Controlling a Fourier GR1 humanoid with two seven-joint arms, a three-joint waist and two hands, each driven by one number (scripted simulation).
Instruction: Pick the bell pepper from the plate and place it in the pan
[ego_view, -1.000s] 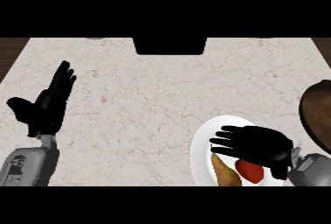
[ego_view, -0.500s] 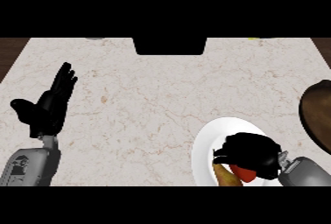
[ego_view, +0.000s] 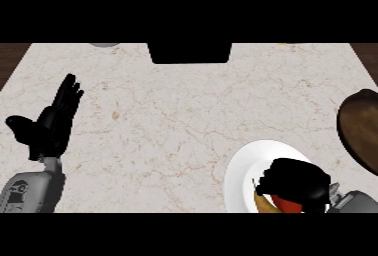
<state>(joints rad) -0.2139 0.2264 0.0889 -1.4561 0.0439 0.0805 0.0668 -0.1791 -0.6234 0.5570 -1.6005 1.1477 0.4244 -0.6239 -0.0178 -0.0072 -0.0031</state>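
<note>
A white plate (ego_view: 251, 165) lies at the lower right of the counter. On it my right hand (ego_view: 295, 181) is curled round the red and orange bell pepper (ego_view: 284, 205), hiding most of it; only its lower part shows beneath the fingers. The dark brown pan (ego_view: 360, 127) sits at the right edge, partly out of view, just right of the plate. My left hand (ego_view: 50, 122) rests open at the left, fingers up, holding nothing.
A black block (ego_view: 190, 52) stands at the counter's far edge in the middle. A grey round object (ego_view: 105, 44) peeks in at the far edge, left of the block. Bare marble counter (ego_view: 170, 125) stretches between my two hands.
My right hand, open over the plate a second ago, has curled shut round the bell pepper and drawn slightly toward the lower edge. The left hand has stayed still.
</note>
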